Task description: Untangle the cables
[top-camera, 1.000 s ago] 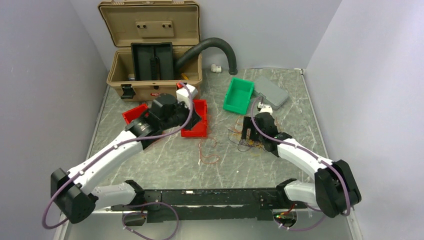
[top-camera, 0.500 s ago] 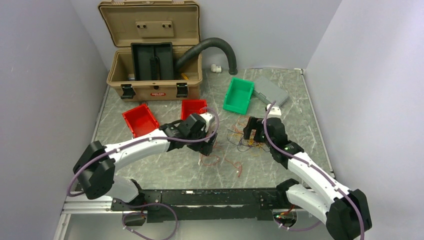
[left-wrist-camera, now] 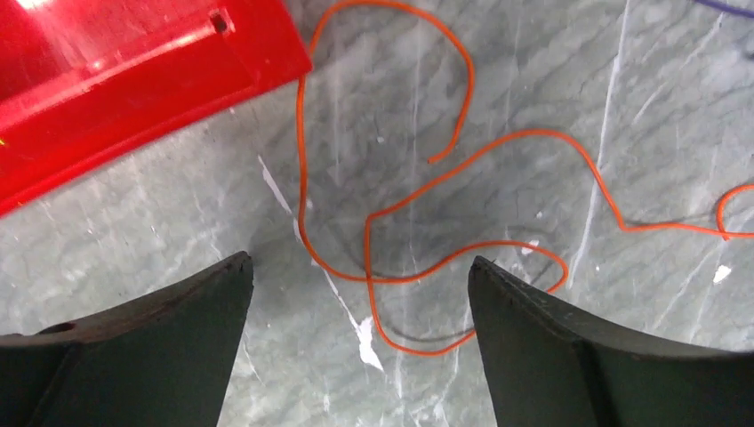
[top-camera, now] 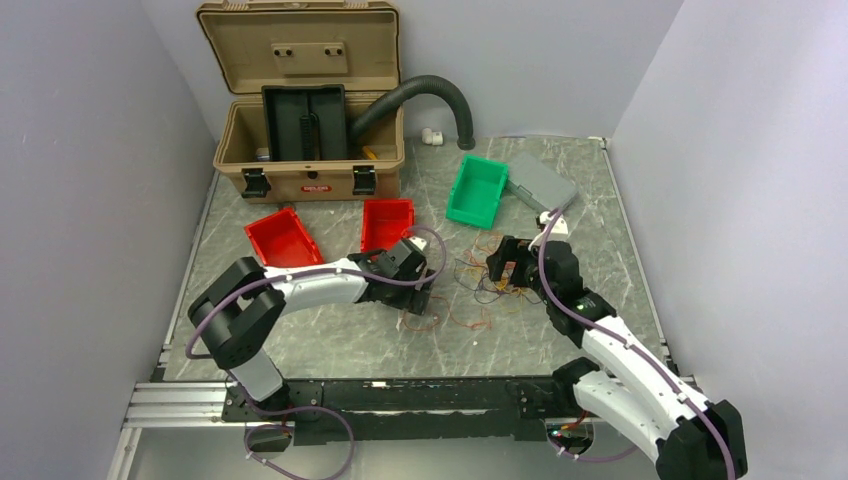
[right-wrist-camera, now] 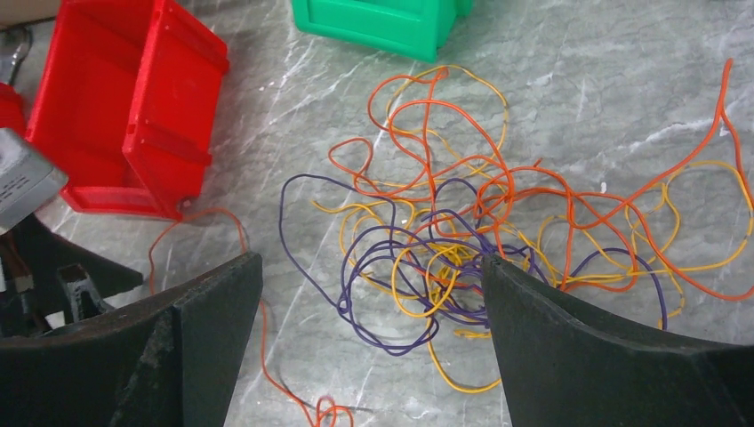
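The cables (right-wrist-camera: 462, 240) are thin orange, yellow and purple wires in a tangled heap on the marble table, just beyond my right gripper's tips. My right gripper (right-wrist-camera: 369, 262) hovers over the heap's near edge, open, with nothing between its fingers. In the top view the heap (top-camera: 492, 285) lies under the right gripper. One loose orange wire (left-wrist-camera: 427, 178) loops over the table on its own. My left gripper (left-wrist-camera: 357, 267) stands low above it, open and empty. From above, the left gripper (top-camera: 425, 290) sits left of the heap and the right gripper (top-camera: 505, 265) over it.
Two red bins (top-camera: 283, 240) (top-camera: 385, 220) lie behind the left gripper, a green bin (top-camera: 478, 190) and a grey case (top-camera: 540, 180) behind the heap. An open tan toolbox (top-camera: 300, 110) with a black ribbed hose (top-camera: 430, 90) stands at the back left.
My left arm has swung from over the red bin down to the table centre, and its gripper has opened. The right gripper shifted slightly back. More orange wire now lies loose at the centre.
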Controlling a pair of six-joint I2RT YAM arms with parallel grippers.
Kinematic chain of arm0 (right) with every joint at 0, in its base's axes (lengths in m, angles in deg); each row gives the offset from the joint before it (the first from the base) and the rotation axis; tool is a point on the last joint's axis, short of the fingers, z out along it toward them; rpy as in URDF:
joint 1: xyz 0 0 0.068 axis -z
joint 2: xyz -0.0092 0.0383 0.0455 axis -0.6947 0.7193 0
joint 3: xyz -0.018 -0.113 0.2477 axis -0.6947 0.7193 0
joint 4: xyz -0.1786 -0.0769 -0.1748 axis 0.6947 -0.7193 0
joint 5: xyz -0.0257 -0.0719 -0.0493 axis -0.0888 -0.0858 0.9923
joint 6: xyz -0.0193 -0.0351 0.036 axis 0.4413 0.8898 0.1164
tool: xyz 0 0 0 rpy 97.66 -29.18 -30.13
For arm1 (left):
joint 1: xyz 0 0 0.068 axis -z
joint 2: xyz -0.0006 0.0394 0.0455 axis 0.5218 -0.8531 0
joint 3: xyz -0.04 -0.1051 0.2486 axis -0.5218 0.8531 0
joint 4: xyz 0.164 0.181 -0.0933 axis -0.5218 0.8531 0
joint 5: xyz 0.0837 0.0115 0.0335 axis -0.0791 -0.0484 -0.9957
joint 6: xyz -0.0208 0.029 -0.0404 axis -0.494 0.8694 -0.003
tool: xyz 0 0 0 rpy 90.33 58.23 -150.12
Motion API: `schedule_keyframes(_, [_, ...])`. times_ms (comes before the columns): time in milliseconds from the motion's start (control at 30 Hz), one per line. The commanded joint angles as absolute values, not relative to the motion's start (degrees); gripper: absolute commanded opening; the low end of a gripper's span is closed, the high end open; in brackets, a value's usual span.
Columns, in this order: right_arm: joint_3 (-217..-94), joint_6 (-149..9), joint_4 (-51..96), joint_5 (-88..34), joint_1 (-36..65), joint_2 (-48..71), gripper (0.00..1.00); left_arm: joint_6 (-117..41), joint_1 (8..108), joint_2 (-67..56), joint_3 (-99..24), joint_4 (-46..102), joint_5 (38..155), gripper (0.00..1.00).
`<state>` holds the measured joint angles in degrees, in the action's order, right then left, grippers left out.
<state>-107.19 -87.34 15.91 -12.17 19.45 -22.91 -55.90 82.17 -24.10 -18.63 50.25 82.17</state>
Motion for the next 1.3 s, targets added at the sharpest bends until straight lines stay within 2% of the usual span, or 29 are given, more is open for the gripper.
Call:
schedule_keyframes(0, [-107.0, -89.08, 17.69, -13.5, 19.58, -25.05, 0.94, -60.24, 82.36, -25.19, -17.37, 44.86, 77.43, 0.85])
schedule_keyframes(233, [-105.25, -89.38, 19.82, -14.46, 19.57, -27.31, 0.93, -62.21, 82.36, -27.64, -14.99, 39.04, 76.75, 0.34])
schedule_keyframes(267, [-105.34, -89.24, 20.06, -14.51, 19.57, -27.43, 0.93, -62.39, 82.34, -27.64, -14.61, 38.73, 76.61, 0.24])
schedule_keyframes(300, [-105.43, -89.11, 20.02, -14.46, 19.57, -27.54, 0.93, -62.58, 82.38, -27.51, -13.98, 38.41, 76.44, 0.04])
schedule_keyframes(333, [-105.73, -88.9, 19.97, -14.41, 19.56, -27.55, 0.93, -62.79, 82.4, -27.19, -13.45, 38.29, 76.08, 0.0])
schedule_keyframes(600, [-106.8, -88.62, 18.79, -14.22, 19.57, -27.53, 0.93, -59.58, 82.76, -18.11, -11.41, 42.79, 72.92, 0.0])
schedule_keyframes(967, [-107.33, -89.74, 17.65, -15.17, 19.61, -25.86, 0.93, -50.52, 81.89, -4.04, -22.28, 67.24, 68.89, 0.0])
schedule_keyframes(1033, [-107.2, -88.76, 18.69, -18.31, 19.61, -25.08, 0.93, -49.56, 80.72, 0.04, -22.82, 68.55, 70.44, 0.0])
schedule_keyframes(1167, [-108.63, -86.18, 20.55, -33.1, 19.25, -19.52, 1.0, -47.54, 77.7, 5.85, -24.12, 69.76, 74.82, 0.0])
schedule_keyframes(1267, [-111.28, -87.9, 16.28, -30.44, 16.33, -14.23, 1.0, -46.94, 76.23, 6.75, -24.81, 70.19, 77.91, 0.0])
